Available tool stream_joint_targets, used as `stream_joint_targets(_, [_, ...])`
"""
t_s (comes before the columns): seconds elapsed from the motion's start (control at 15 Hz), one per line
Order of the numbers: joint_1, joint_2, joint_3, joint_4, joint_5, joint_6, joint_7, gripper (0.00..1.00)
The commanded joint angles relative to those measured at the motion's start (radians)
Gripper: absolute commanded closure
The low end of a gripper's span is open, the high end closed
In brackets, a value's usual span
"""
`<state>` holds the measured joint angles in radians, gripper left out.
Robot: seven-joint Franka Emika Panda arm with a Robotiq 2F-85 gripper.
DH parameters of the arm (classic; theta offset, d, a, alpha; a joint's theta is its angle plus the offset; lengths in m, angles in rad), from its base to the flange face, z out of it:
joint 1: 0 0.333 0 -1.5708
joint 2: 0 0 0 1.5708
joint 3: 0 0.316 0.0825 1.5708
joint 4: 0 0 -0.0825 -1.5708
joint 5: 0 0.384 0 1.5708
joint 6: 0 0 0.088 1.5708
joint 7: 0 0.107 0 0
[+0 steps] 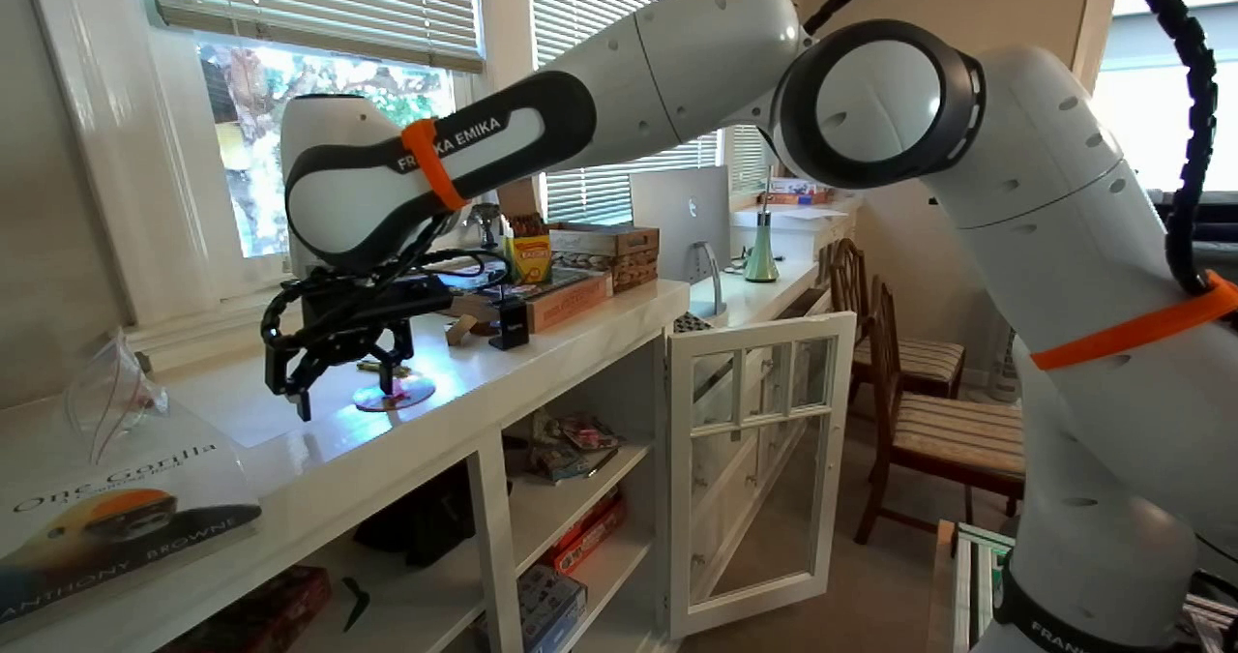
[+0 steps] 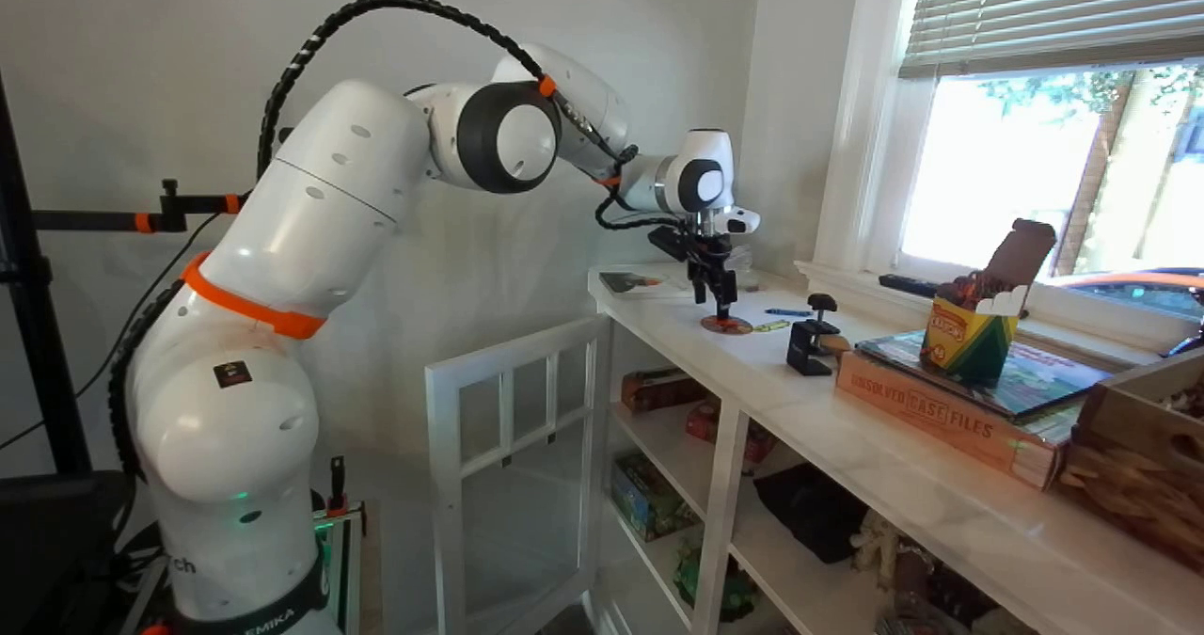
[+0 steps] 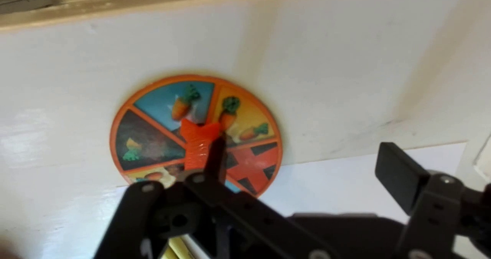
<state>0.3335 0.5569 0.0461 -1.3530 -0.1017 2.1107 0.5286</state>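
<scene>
My gripper (image 3: 307, 162) stands open, pointing down over the white counter (image 3: 345, 78), with nothing between its fingers. Nearest to it is a flat round spinner disc (image 3: 255, 130) with an orange rim and carrot pictures. An orange-red pointer (image 3: 197, 145) lies across the disc's middle. In the wrist view one finger (image 3: 215, 155) overlaps the pointer; whether they touch I cannot tell. The other finger (image 3: 401, 176) is off to the right, above a white sheet (image 3: 330, 186). In an exterior view the disc (image 2: 727, 325) lies beneath the fingertips. A yellow crayon (image 2: 771, 326) and a blue crayon (image 2: 788, 312) lie beside it.
A black clamp (image 2: 807, 348) stands on the counter, near an orange game box (image 2: 941, 419). A crayon box (image 2: 969, 339) sits on top, with a wooden crate (image 2: 1129, 466) beyond. A book (image 1: 126, 508) and plastic bag (image 1: 116, 397) lie opposite. A glass cabinet door (image 1: 764, 469) hangs open.
</scene>
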Motion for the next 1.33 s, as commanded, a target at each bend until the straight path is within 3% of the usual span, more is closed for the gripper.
stream_joint_targets(0.0, [0.007,-0.033,-0.008,-0.044,-0.014,-0.022,-0.002,0.00])
stream_joint_targets(1.27, [0.005,-0.073,-0.010,-0.078,-0.054,-0.079,0.001,0.00])
